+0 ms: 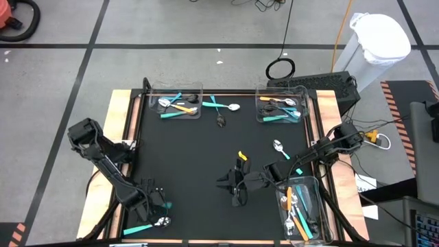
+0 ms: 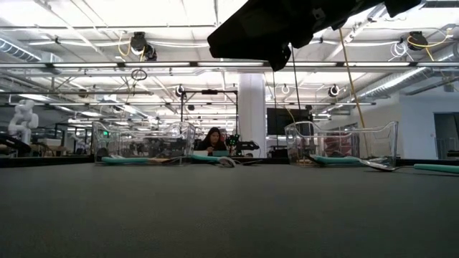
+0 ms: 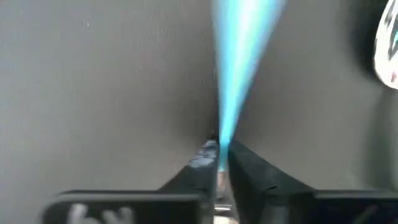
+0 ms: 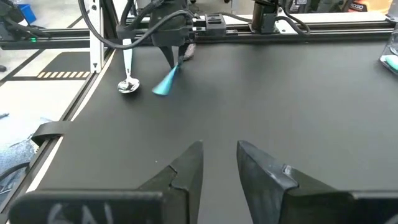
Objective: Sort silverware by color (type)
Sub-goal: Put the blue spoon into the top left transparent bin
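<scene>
My left gripper (image 1: 156, 203) stands at the table's near left corner, pointing down, shut on a teal handle of the silverware (image 4: 165, 82); which end it has does not show. Beside it a teal-handled spoon (image 1: 147, 225) lies flat on the mat, its silver bowl (image 4: 129, 86) toward the table's middle. My right gripper (image 1: 236, 186) hovers open over the near middle of the mat, nothing between its fingers (image 4: 219, 168). More silverware lies loose: a teal spoon (image 1: 222, 106), a dark piece (image 1: 221, 122), a yellow-handled piece (image 1: 242, 156) and a spoon (image 1: 278, 145). My left gripper pinches the thin teal handle (image 3: 222, 142) between its two fingers. The fingers come from above, pointing down. The handle slants out below them, its free end (image 4: 159, 90) low over the mat; I cannot tell whether that end touches the mat.
Clear bins holding silverware stand at the far left (image 1: 176, 89), far right (image 1: 281, 90) and near right (image 1: 312, 206). The mat's middle is open. Another teal piece (image 1: 134, 245) lies at the near edge. A person (image 2: 214, 140) sits far behind the table.
</scene>
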